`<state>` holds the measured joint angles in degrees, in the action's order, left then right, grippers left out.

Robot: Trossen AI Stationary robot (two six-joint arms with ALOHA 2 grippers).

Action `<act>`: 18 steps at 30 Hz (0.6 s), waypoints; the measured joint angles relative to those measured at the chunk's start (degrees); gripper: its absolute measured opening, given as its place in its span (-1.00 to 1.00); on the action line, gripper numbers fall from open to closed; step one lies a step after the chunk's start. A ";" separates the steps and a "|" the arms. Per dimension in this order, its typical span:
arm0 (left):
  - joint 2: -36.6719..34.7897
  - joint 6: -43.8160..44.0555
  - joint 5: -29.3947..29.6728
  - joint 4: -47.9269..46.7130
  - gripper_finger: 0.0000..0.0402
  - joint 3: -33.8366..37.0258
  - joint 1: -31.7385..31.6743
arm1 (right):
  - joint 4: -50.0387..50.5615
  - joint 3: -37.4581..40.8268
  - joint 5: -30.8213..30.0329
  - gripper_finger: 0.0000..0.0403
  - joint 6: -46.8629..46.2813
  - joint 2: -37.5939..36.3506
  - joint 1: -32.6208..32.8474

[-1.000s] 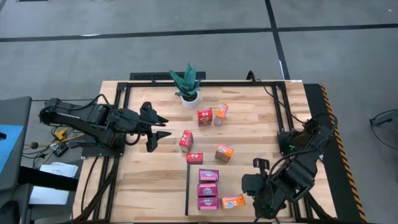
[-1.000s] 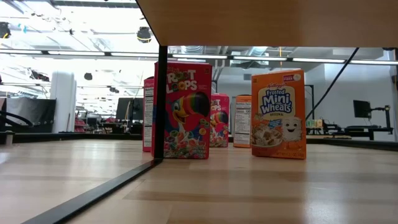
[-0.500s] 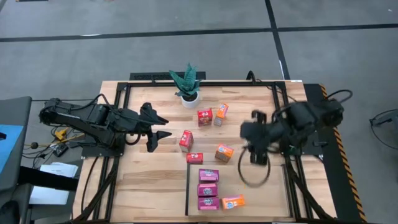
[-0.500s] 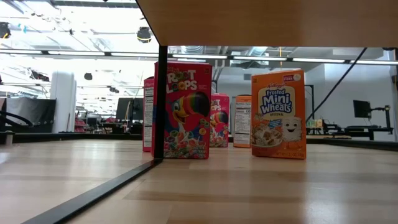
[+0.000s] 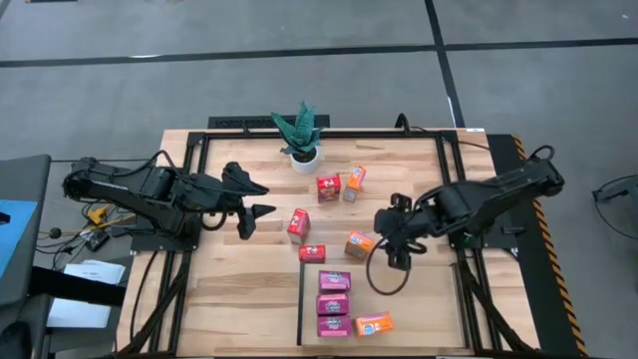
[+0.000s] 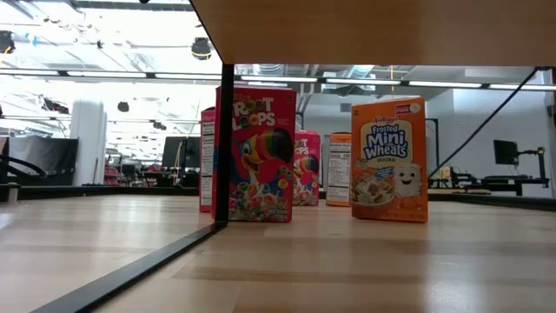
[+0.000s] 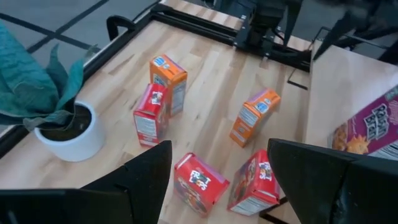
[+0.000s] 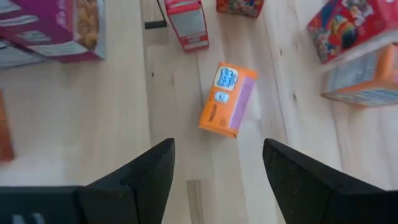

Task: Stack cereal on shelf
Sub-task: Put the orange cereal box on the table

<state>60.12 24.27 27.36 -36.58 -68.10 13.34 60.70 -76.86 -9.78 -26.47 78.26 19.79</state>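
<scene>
Shelf [image 5: 419, 299] near right of counter [image 5: 229, 289]: three purple boxes [image 5: 333, 300], orange box [image 5: 374, 323] beside. Right claw [image 5: 397, 242] open, just right of loose orange box [image 5: 359, 244]. Left claw [image 5: 255, 211] open, left of red box [image 5: 298, 225].

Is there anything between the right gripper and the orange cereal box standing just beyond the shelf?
Nothing visible. The right gripper is open just beside the orange cereal box, and its wrist view shows only bare wood between its fingers and the box. The shelf lies just beside it.
</scene>
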 joint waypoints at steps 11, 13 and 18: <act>0.01 0.68 1.86 0.02 0.27 0.00 0.00 | -13.99 8.83 1.03 0.34 2.75 1.90 -3.68; 0.00 0.77 1.93 0.01 0.27 0.00 0.00 | -14.11 9.79 1.19 0.34 2.89 2.23 -3.98; 0.00 1.07 2.23 -0.54 0.27 0.00 0.00 | -16.70 12.06 1.15 0.34 2.58 3.47 -4.65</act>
<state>60.12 25.34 29.59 -37.12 -68.10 13.34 44.00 -64.80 -8.63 -23.89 81.74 15.14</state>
